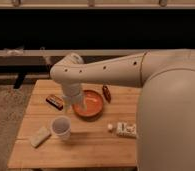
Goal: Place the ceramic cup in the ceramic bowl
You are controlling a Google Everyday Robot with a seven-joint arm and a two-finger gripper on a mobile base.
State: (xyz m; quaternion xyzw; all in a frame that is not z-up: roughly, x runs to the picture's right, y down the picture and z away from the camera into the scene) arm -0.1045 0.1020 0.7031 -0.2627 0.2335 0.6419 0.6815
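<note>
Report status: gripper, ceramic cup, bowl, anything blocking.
Status: gripper high above picture-left rim of ceramic bowl. Then ceramic cup upright on table, apart from gripper, not in bowl. Nothing between cup and bowl.

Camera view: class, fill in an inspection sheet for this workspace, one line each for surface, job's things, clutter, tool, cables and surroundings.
Surface: wooden table, light planks.
Job's things: ceramic cup upright at front left, apart from the ceramic bowl at the middle; cup not yet in bowl.
Clutter: dark bar left of bowl; reddish oblong object right of it; white box front right; pale block beside cup.
Tool: tool hangs over the bowl's left edge, away from the cup.
Cables: nothing seen.
Surroundings: carpet at left; pale rail behind.
</note>
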